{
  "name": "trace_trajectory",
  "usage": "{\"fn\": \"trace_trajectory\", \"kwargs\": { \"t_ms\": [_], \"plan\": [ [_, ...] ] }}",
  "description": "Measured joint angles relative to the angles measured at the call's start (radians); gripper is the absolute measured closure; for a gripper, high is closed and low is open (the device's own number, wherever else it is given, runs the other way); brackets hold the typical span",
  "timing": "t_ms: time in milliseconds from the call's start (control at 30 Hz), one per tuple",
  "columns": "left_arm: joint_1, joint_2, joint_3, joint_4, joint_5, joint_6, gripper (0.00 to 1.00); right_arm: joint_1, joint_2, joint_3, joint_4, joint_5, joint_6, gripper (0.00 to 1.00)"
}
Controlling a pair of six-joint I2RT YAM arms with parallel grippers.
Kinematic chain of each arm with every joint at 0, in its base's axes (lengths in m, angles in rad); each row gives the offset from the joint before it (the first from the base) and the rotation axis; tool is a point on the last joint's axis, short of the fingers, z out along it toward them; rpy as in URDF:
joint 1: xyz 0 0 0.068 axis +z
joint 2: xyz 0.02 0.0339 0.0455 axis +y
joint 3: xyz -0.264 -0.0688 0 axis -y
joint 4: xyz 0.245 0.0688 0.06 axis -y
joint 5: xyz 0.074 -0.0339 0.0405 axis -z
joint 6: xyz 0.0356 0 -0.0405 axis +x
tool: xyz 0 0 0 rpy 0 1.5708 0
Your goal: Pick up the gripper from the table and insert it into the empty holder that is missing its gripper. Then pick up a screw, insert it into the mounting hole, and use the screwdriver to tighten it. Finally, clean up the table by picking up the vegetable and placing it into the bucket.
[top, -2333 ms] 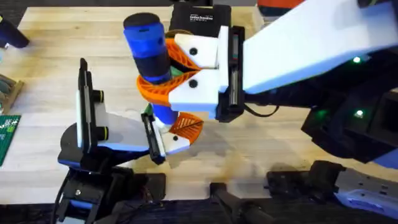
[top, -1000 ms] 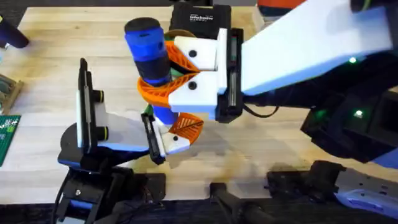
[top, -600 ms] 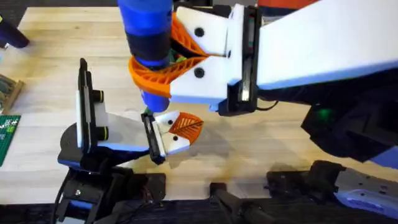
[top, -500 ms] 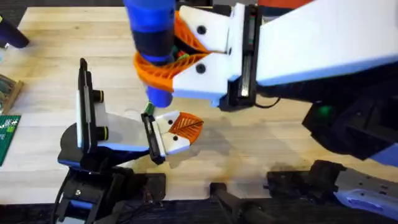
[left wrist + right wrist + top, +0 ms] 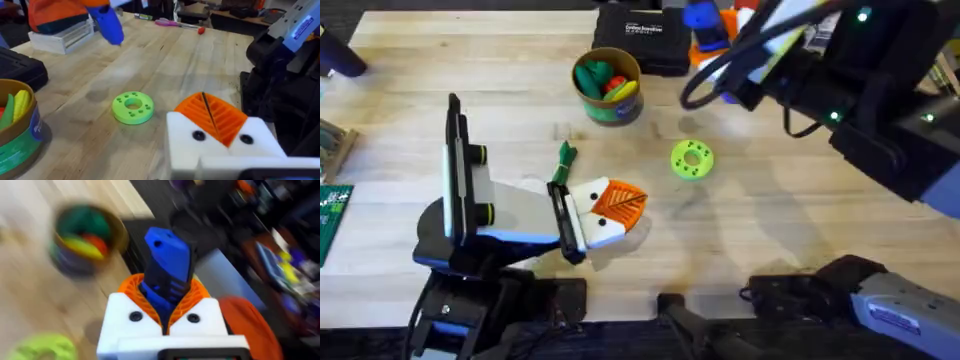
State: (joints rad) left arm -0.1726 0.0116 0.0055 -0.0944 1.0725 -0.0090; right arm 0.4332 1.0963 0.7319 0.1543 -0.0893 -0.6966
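Light butcher-block table (image 5: 790, 230) fills the overhead frame, with arm bases along the bottom edge. Bucket (image 5: 607, 85) stands upright at upper centre, holding red, green and yellow toy produce; a black case (image 5: 642, 38) lies just behind it at the top edge. Vegetable (image 5: 563, 158), dark green, lies on the table left of centre, just above the left gripper (image 5: 603, 213) and below-left of the bucket, apart from it. Left gripper sits low at centre-left, white fingers with orange ribbed pads pressed together, nothing between them. A lime-green disc with holes (image 5: 692, 159) lies flat right of centre, well apart from the vegetable. Right gripper (image 5: 167, 311) is at the upper right of the overhead frame, beyond the case; its orange pads pinch the blue screwdriver (image 5: 167, 272), which stands up between the fingers. Pink-handled scissors (image 5: 172, 22) lie at the table's far edge in the left wrist view.
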Motion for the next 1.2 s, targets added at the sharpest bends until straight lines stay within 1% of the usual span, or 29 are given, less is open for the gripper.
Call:
{"fn": "trace_trajectory", "kwargs": {
  "t_ms": [100,167,233,333,433,567,700,767,800,833,867,900,933,967,1000,1033,1067,1200],
  "plan": [
    [0.000,0.000,0.000,0.000,0.000,0.000,0.997,-0.094,0.054,0.000,-0.059,0.092,-0.199,0.972],
    [0.000,0.000,0.000,0.000,0.000,0.000,0.997,-0.147,0.101,0.000,-0.079,0.137,-0.302,0.972],
    [0.000,0.000,0.000,0.000,0.000,0.000,0.997,-0.193,0.149,0.000,-0.098,0.173,-0.385,0.972],
    [0.000,0.000,0.000,0.000,0.000,0.000,0.997,-0.244,0.217,0.000,-0.124,0.210,-0.467,0.972],
    [0.000,0.000,0.000,0.000,0.000,0.000,0.997,-0.273,0.277,0.000,-0.152,0.235,-0.524,0.972],
    [0.000,0.000,0.000,0.000,0.000,0.000,0.997,-0.278,0.339,0.000,-0.165,0.250,-0.564,0.972],
    [0.000,0.000,0.000,0.000,0.000,0.000,0.997,-0.270,0.366,0.000,-0.218,0.250,-0.579,0.972],
    [0.000,0.000,0.000,0.000,0.000,0.000,0.997,-0.265,0.369,0.000,-0.265,0.250,-0.584,0.955],
    [0.000,0.000,0.000,0.000,0.000,0.000,0.997,-0.263,0.369,0.000,-0.289,0.250,-0.584,0.864],
    [0.000,0.000,0.000,0.000,0.000,0.000,0.997,-0.262,0.370,0.000,-0.307,0.250,-0.587,0.797],
    [0.000,0.000,0.000,0.000,0.000,0.000,0.997,-0.261,0.370,0.000,-0.326,0.253,-0.590,0.655],
    [0.000,0.000,0.000,0.000,0.000,0.000,0.997,-0.261,0.370,0.000,-0.339,0.255,-0.598,0.554],
    [0.000,0.000,0.000,0.000,0.000,0.000,0.997,-0.260,0.370,0.000,-0.349,0.257,-0.597,0.430],
    [0.000,0.000,0.000,0.000,0.000,0.000,0.997,-0.260,0.370,0.000,-0.352,0.258,-0.599,0.297],
    [0.000,0.000,0.000,0.000,0.000,0.000,0.997,-0.258,0.369,0.005,-0.354,0.261,-0.601,0.135],
    [0.000,0.000,0.000,0.000,0.000,0.000,0.997,-0.254,0.366,0.010,-0.353,0.267,-0.602,0.046],
    [0.000,0.000,0.000,0.000,0.000,0.000,0.997,-0.250,0.363,0.017,-0.369,0.269,-0.601,0.018],
    [0.000,0.000,0.000,0.000,0.000,0.000,0.997,-0.202,0.361,0.018,-0.392,0.293,-0.580,0.009]
  ]
}}
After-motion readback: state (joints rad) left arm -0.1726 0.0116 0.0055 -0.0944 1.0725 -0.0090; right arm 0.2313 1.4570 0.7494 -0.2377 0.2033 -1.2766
